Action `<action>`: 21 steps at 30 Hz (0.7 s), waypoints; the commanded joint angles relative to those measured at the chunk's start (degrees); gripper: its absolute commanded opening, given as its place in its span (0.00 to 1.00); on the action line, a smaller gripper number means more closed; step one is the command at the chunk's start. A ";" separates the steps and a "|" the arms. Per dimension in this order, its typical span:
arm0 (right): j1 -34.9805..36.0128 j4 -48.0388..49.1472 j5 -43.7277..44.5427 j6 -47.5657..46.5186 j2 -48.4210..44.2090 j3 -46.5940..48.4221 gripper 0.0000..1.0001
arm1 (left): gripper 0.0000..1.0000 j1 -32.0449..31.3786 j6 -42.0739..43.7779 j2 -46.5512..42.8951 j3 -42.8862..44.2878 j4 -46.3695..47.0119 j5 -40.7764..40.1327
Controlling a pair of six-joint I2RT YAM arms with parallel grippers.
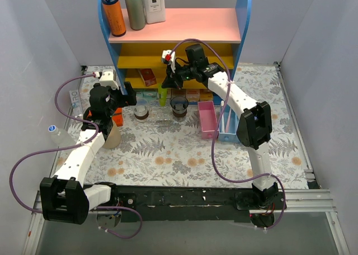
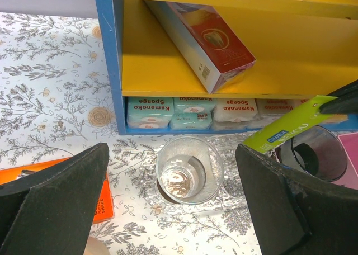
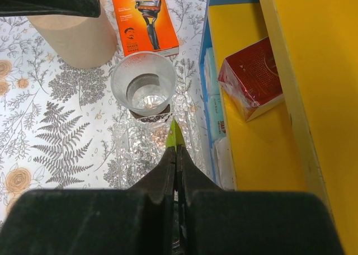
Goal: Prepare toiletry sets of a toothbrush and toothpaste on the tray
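The right gripper (image 3: 176, 150) pinches the toothpaste (image 3: 175, 133) above the tray (image 3: 126, 154), seemingly to lay it beside a cup (image 3: 144, 87); the left gripper (image 2: 172, 154) hovers, jaws apart.

Orange razor box (image 3: 145, 17): "Gillette FUSION5". Pale sponge packs (image 2: 170, 111): "Kamenoko Sponge", printed on each of three packs in the row. Toothpaste tube (image 2: 285, 133): blue label present, print too small to read.

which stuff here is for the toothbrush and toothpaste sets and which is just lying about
For the job: green toothpaste tube in the right end effector, clear cup, dark cup, tray.
Lying about: razor box, red box, sponge packs, orange bottle.
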 commanded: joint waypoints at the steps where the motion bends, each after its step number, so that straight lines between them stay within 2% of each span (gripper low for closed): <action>1: 0.58 0.41 0.55 -1.66 0.69 3.44 0.01 | 0.98 0.35 0.10 0.03 2.31 0.15 -0.53; 21: 2.08 -0.73 3.63 -3.15 2.18 3.35 0.01 | 0.98 0.35 0.19 0.03 2.14 0.33 -0.09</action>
